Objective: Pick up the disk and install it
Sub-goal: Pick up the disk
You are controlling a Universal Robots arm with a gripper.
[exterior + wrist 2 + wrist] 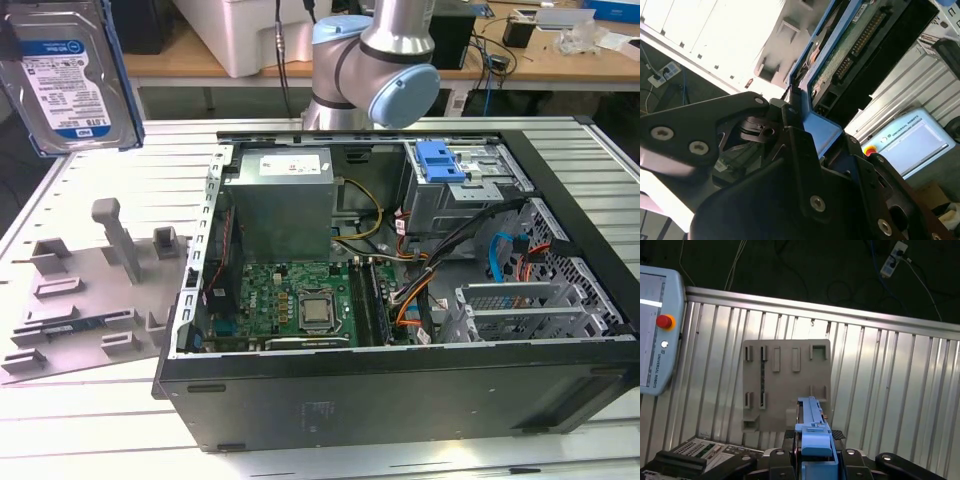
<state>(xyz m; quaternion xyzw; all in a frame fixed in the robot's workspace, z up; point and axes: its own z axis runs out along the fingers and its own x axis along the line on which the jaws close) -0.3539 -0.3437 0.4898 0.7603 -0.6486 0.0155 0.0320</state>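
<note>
- The black metal claw is gripping the flat silver rectangular disk by its bright blue plastic rail.
- The disk is hanging over the grey plastic fixture plate — outside the open black computer case.

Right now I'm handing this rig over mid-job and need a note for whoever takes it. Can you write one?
The gripper is shut on the flat silver hard disk, clamping its bright blue plastic carrier rail.
Where: the disk is held in the air above the grey plastic fixture plate, to the exterior view's left of the open black computer case.
Done: disk picked up.
Left: disk not yet in the case.
</note>
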